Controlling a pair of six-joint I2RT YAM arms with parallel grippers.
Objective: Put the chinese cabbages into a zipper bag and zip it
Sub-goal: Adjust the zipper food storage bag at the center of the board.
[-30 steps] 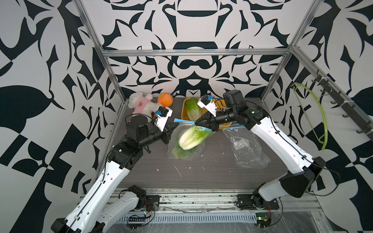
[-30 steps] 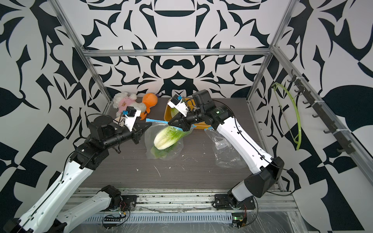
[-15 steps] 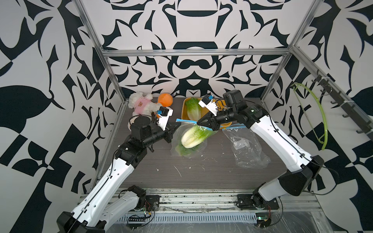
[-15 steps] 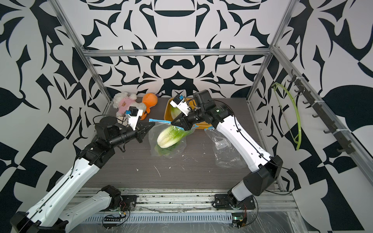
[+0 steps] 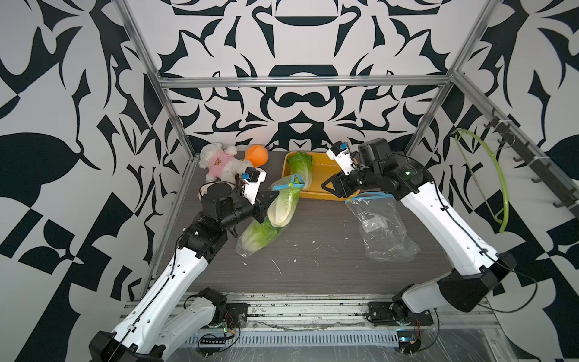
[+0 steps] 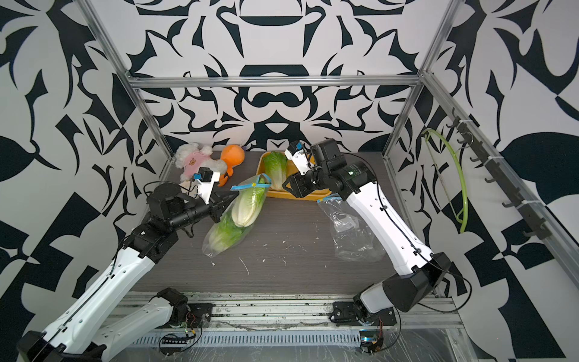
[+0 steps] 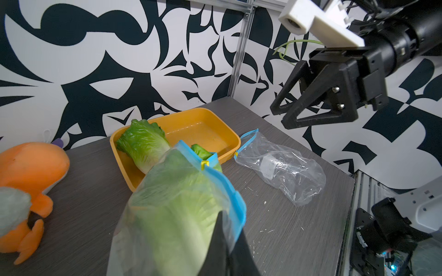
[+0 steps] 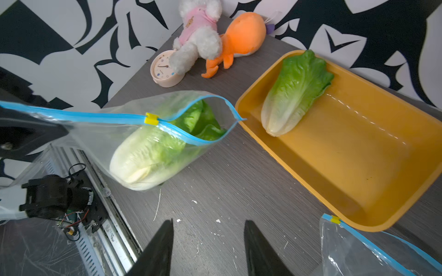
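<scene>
right gripper [image 5: 327, 186]: bag rim has just been released, jaws now parted and empty | left gripper [image 5: 271, 200]: clamped on zipper bag [image 5: 247, 247] rim | apparently two heads bagged, third cabbage [image 5: 300, 166] left in tray [image 5: 323, 166]

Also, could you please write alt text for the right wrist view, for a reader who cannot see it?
A clear zipper bag, mouth partly open, holds chinese cabbages, its corner pinched by the left gripper. A third cabbage lies in a yellow tray; the open right gripper hovers over the table.
</scene>
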